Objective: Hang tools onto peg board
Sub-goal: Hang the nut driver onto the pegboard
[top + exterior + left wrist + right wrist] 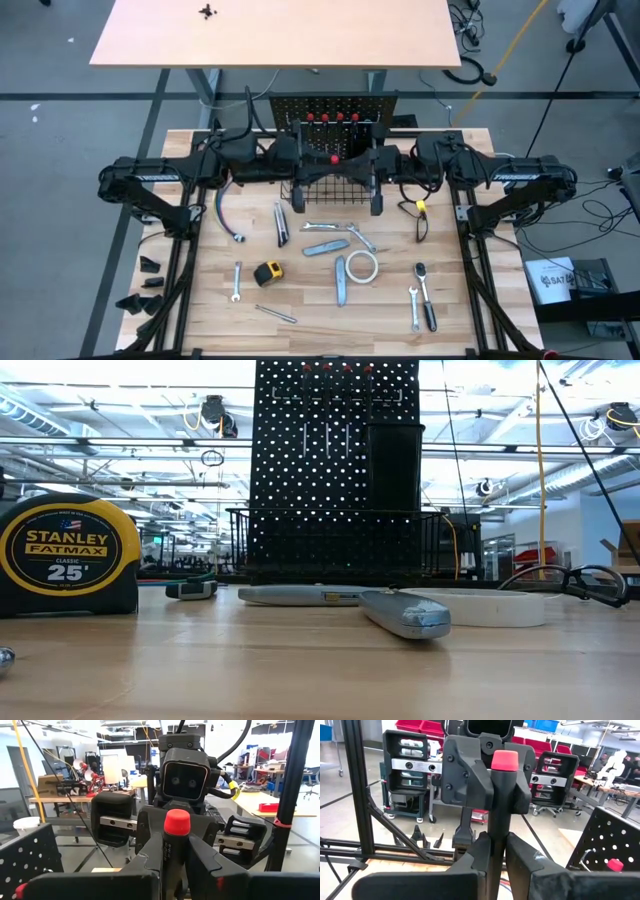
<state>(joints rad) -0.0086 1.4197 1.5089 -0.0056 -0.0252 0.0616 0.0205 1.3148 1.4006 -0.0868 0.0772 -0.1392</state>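
Near edge of the wooden table (200, 320): tools lie loose and scattered. From the left, a small silver wrench (236, 281), the yellow-black tape measure (268, 273), and a thin silver tool (275, 314) nearest the edge. Centre: a grey utility knife (341, 279) beside the white tape roll (362, 265), a second grey knife (326, 247) just beyond them. Right: a silver wrench (413, 307) next to a dark-handled ratchet (425, 295). Middle distance: a dark-handled tool (281, 223) left of centre, safety glasses with dark frames (420, 220) on the right. Farther back, the black wire basket (334, 188) runs along the base of the peg board (334, 108), which stands upright at the far side; red-capped tools (331, 117) already hang in a row near its top. Above the basket the two arms meet in the middle. Left gripper (176, 870) and right gripper (498, 857) both clamp the same upright dark-handled screwdriver with a red cap (177, 821), jaws narrow on its shaft from opposite sides, in front of the board.
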